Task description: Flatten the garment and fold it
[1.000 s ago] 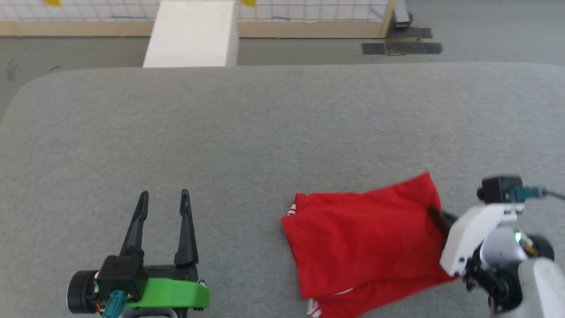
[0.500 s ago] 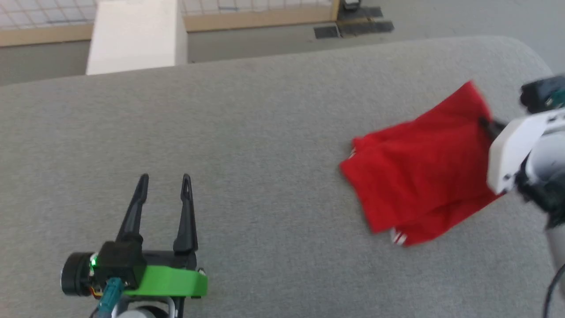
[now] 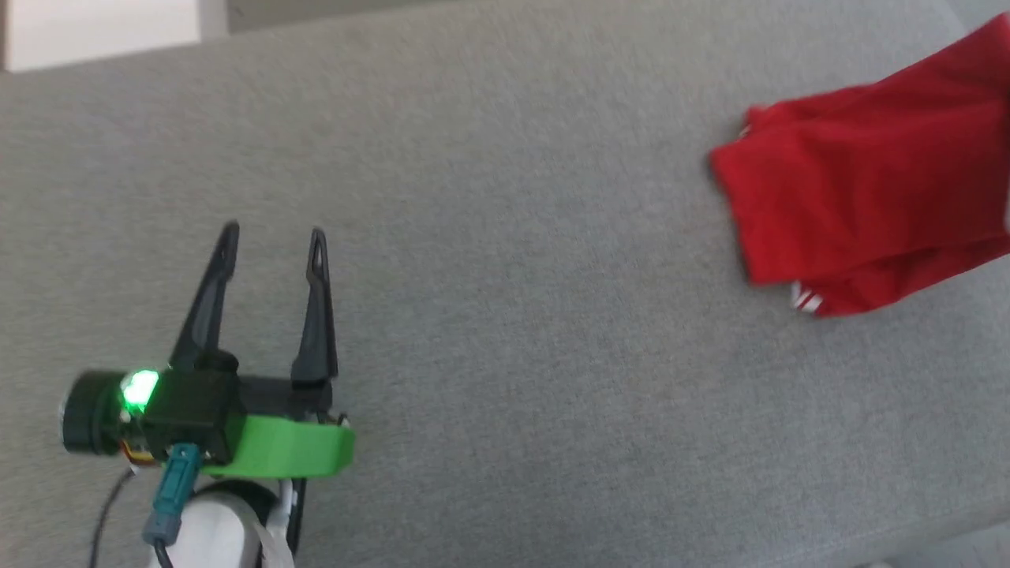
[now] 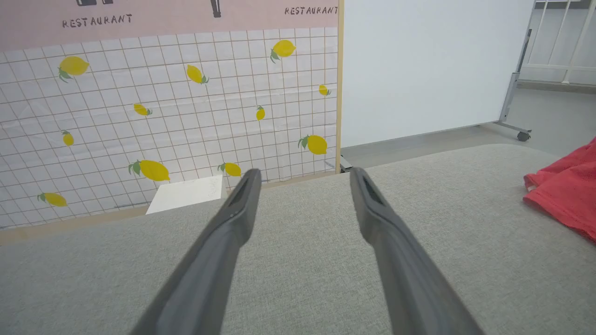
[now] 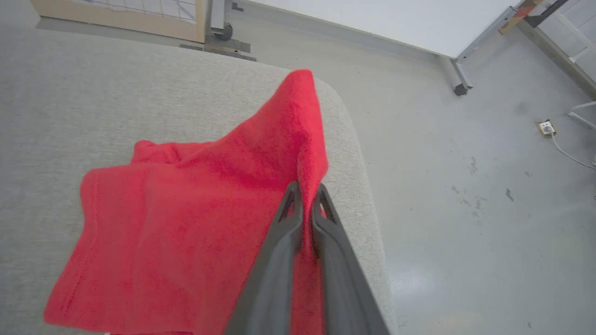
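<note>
Your right gripper (image 5: 305, 191) pinched tight on edge of folded red jersey (image 5: 186, 209), near corner of grey padded table (image 5: 70, 93), likely for dragging it. Your left gripper (image 3: 272, 237) spread, empty, well apart.

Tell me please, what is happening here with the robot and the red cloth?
The robot is working on a red garment that lies folded over in layers near the right end of a grey padded table. Its right end effector is shut on one edge of the garment, and the pinched fabric rises in a peak. The left end effector is open above bare table, well apart from the garment and holding nothing.
</note>
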`<state>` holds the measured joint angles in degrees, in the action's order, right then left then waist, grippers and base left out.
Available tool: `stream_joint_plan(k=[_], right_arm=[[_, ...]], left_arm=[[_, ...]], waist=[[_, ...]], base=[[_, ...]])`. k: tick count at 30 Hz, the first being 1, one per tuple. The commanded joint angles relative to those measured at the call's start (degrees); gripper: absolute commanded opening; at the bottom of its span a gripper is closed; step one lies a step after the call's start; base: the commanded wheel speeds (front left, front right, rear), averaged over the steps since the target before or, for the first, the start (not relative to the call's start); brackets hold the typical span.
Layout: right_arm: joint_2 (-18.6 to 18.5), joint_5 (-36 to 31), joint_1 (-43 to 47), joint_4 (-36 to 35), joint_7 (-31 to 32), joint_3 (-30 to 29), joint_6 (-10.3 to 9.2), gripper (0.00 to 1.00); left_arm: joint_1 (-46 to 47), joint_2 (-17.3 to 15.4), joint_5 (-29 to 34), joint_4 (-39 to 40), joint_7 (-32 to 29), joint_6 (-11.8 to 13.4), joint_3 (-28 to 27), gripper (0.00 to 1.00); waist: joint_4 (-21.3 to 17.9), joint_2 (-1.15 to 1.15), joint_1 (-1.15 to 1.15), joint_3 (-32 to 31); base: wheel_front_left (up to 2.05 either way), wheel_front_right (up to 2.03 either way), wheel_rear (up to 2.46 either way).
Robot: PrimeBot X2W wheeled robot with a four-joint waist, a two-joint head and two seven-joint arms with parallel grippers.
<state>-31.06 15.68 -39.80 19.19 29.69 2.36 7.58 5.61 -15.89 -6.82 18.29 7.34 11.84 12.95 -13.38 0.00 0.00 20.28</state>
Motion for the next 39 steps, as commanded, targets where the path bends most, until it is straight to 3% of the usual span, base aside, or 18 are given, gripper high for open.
stream_joint_plan(k=[1,11,24,25,26,35,39], right_arm=[[-0.78,-0.66,-1.28,0.79,-0.94,-0.69,-0.09,0.0],[-3.43,-4.3,-4.78,8.28,-7.84,-5.5,-0.09,0.0],[-3.75,-9.71,-7.81,18.07,-15.08,-9.71,-0.09,0.0],[-3.67,-10.33,-8.0,18.51,-15.66,-9.86,-0.09,0.45],[-3.53,-10.91,-8.2,19.18,-16.1,-9.99,-0.09,1.0],[-2.36,-12.43,-8.93,21.47,-17.97,-9.8,-0.09,1.0],[-1.25,-11.32,-6.93,20.86,-18.41,-9.47,-0.09,1.0]], left_arm=[[1.56,-0.7,1.05,0.7,-0.43,0.2,-0.17,1.0],[7.01,-1.82,4.21,3.4,-2.95,-0.06,1.15,1.0],[9.46,-1.38,5.48,5.52,-2.68,2.09,0.23,1.0],[9.47,-1.11,5.4,5.62,-2.4,2.51,0.0,1.0],[9.4,-0.87,5.31,5.63,-2.08,2.91,-0.21,1.0],[7.04,0.43,3.41,3.46,0.07,4.14,-0.59,1.0],[4.65,1.13,1.39,1.07,1.81,4.09,-0.52,1.0]], waist=[[-3.08,0.0,0.0,5.37],[-3.96,0.0,0.0,12.91],[-2.59,0.0,0.0,16.74],[-2.49,0.0,0.0,16.65],[-2.39,0.0,0.0,16.42],[-1.56,0.0,0.0,11.18],[-0.68,0.0,0.0,5.47]], base=[[0.0,0.0,0.0],[0.0,0.0,0.0],[0.0,0.0,0.0],[0.0,0.0,0.0],[0.0,0.0,0.0],[0.0,0.0,0.0],[0.0,0.0,0.0]])
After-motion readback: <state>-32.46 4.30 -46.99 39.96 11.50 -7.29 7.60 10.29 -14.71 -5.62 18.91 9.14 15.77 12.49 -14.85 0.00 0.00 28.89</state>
